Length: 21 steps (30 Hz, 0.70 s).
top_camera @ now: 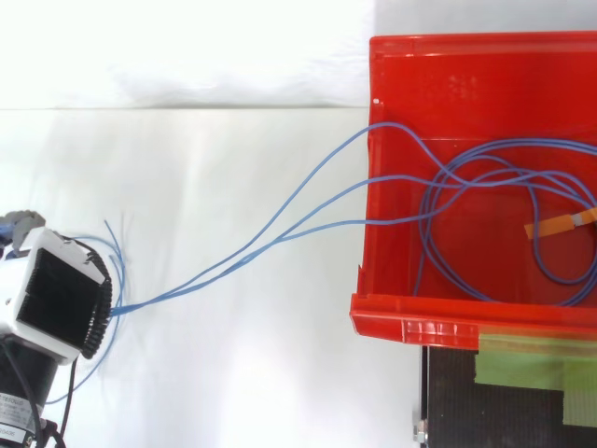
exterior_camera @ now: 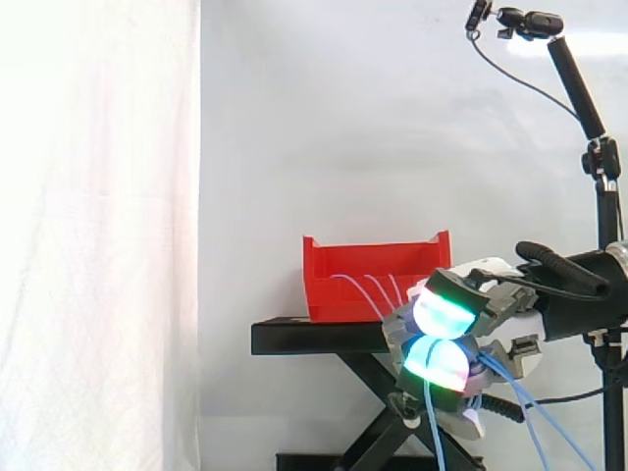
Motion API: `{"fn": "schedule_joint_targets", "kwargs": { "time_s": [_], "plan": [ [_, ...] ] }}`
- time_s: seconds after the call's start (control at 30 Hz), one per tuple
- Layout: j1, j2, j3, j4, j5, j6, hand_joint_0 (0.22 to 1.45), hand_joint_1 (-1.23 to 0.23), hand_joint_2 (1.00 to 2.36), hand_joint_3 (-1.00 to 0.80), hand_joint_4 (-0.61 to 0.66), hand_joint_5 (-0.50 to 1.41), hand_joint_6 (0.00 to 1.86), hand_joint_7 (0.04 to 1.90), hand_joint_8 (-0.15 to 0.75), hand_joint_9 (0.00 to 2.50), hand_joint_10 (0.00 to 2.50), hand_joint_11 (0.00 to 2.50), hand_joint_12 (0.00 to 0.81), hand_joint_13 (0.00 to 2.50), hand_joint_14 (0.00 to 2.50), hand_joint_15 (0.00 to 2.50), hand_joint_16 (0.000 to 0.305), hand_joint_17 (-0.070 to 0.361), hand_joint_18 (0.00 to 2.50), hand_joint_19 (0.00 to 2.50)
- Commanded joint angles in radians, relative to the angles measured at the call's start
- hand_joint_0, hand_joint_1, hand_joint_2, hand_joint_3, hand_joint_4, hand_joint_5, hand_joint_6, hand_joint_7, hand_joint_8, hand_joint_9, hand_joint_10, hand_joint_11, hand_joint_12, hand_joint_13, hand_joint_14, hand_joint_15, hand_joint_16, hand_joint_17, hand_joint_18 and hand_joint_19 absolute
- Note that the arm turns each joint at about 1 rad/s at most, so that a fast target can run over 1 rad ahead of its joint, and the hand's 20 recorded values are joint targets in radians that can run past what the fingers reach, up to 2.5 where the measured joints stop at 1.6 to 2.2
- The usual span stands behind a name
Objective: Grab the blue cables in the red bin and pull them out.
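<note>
The red bin (exterior_camera: pixel 373 257) stands on the black stand (exterior_camera: pixel 314 337). Several blue cables (top_camera: pixel 280 229) run out over the bin's left rim (top_camera: pixel 368 233) and stretch across to my hand (top_camera: pixel 56 294), which is well clear of the bin. More of the cable lies coiled inside the bin, with an orange tag (top_camera: pixel 560 224) on one loop. In the side view my hand (exterior_camera: pixel 496 294) sits in front of and below the bin's level, fingers curled with the green and cyan pads (exterior_camera: pixel 442 312) pinched together on the cables. Loose cable ends (exterior_camera: pixel 535 417) hang below the hand.
A camera on a black pole (exterior_camera: pixel 599 147) rises at the right, behind the arm. Green tape (top_camera: pixel 532 359) marks the stand beside the bin's near wall. A white curtain (exterior_camera: pixel 98 235) closes off the back and left.
</note>
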Motion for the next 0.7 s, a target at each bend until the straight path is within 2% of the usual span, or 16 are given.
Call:
{"fn": "schedule_joint_targets", "kwargs": {
  "time_s": [0.0,0.2,0.67],
  "plan": [
    [0.001,0.0,0.0,0.0,-0.017,-0.004,0.94,-0.79,1.0,-1.0,-0.04,0.52,1.36,0.44,0.206,0.66,2.5,1.29,0.283,1.04,2.23,1.17,0.039,0.088,1.08,1.09],
    [0.001,0.0,0.0,0.01,-0.02,-0.017,0.94,-0.79,1.0,-1.0,-0.05,0.52,1.35,0.43,0.198,0.67,2.5,1.29,0.281,1.03,2.5,1.04,0.038,0.086,1.1,1.1],
    [0.001,0.0,0.0,0.01,-0.02,-0.026,0.95,-0.79,1.0,-1.0,-0.06,0.52,1.32,0.45,0.188,0.7,2.5,1.32,0.279,1.04,2.5,1.06,0.038,0.087,1.09,1.09]
  ]
}}
